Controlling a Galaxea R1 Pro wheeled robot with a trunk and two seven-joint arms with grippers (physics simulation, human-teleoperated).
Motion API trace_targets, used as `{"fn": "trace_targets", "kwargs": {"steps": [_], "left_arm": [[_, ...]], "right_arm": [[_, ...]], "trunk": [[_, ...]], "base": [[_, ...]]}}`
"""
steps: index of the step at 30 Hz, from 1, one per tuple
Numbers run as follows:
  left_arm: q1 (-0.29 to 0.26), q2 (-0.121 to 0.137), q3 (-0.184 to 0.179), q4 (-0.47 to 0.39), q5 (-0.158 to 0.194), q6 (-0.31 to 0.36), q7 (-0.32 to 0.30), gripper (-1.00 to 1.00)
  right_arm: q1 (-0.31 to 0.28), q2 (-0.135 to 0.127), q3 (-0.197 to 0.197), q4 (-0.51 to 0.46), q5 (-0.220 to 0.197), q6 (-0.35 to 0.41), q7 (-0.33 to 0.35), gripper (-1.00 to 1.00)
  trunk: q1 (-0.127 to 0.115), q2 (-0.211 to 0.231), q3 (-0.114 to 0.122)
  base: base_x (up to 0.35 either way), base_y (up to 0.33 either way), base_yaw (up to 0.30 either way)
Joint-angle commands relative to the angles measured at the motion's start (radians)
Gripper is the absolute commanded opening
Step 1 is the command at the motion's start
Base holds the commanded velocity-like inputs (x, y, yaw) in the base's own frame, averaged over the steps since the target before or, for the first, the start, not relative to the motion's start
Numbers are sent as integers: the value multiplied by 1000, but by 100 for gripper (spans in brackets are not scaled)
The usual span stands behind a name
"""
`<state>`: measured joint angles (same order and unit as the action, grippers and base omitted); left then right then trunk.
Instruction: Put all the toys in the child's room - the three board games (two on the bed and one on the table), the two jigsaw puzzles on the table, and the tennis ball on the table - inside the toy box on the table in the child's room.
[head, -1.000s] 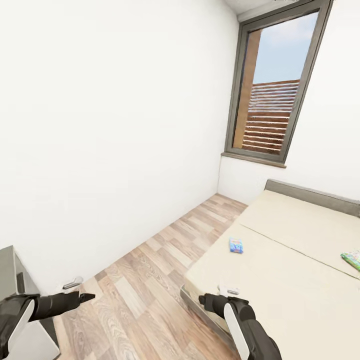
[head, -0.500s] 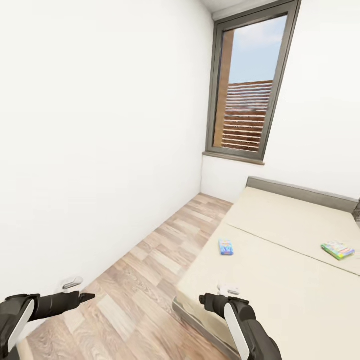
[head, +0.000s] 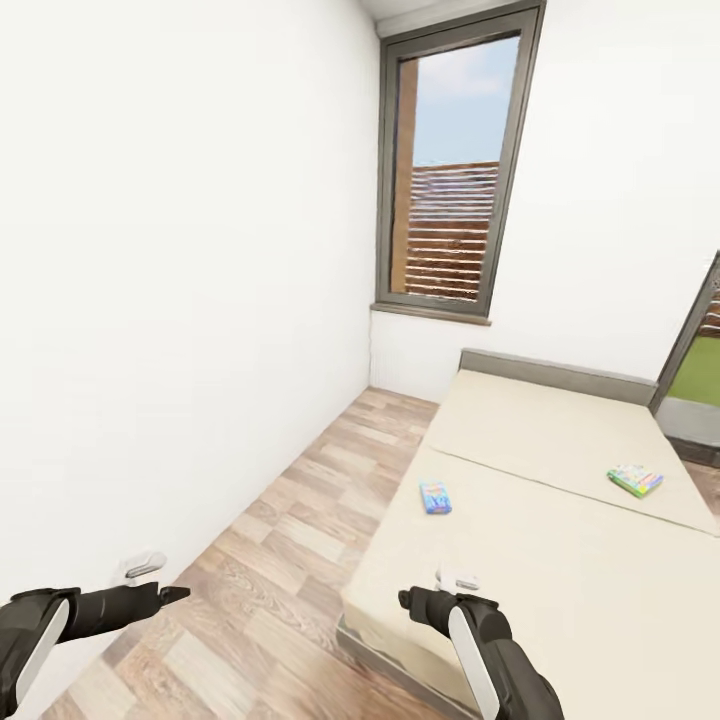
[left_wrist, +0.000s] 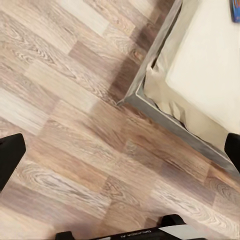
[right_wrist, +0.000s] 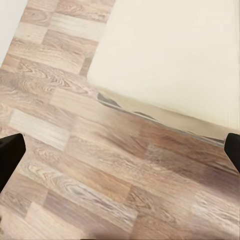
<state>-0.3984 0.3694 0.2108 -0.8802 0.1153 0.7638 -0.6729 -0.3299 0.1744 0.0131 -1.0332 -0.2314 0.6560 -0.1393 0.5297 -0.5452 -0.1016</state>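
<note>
The child's room (head: 180, 250) has plain white walls, and a tall window (head: 455, 170) with a dark frame stands at about 12 o'clock in the head view. A wood-plank floor (head: 300, 540) runs from the bottom of the picture up toward the window. The bed (head: 560, 520) is big and low, with a beige top and a grey headboard, and it takes up the space from 2 o'clock down to 5 o'clock. Its grey corner meets the floor near 6 o'clock, and the left wrist view shows that same corner (left_wrist: 150, 95) sitting on the planks. Two board games lie flat on the bed, well apart from each other. The blue board game (head: 435, 496) is near the bed's left edge, just past the middle of the picture at about 5 o'clock. The green board game (head: 635, 480) is farther over, at about 3 o'clock. The left gripper (head: 172, 594) hangs over the floor at 8 o'clock, and the right gripper (head: 405, 600) hangs by the bed's near corner at 6 o'clock. In each wrist view the two black fingertips sit far out at the picture's sides, so both seem to be spread wide apart with nothing between them, though so little of them shows that this is hard to be sure of.
</note>
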Motion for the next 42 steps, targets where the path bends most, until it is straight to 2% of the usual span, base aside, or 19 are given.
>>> {"fn": "trace_targets", "kwargs": {"steps": [1,29,42], "left_arm": [[0,0,1,0,8,8,1,100],[0,3,2,0,8,8,1,100],[0,3,2,0,9,7,1,100]], "right_arm": [[-1,0,1,-1,-11,3,-10,100],[0,0,-1,4,-12,-2,-9,100],[2,0,0,3,-11,-4,-11,100]], "trunk": [[1,-2,-2],[1,-2,-2],[1,-2,-2]], "base": [[165,192,-280],[125,232,-279],[8,303,-138]]}}
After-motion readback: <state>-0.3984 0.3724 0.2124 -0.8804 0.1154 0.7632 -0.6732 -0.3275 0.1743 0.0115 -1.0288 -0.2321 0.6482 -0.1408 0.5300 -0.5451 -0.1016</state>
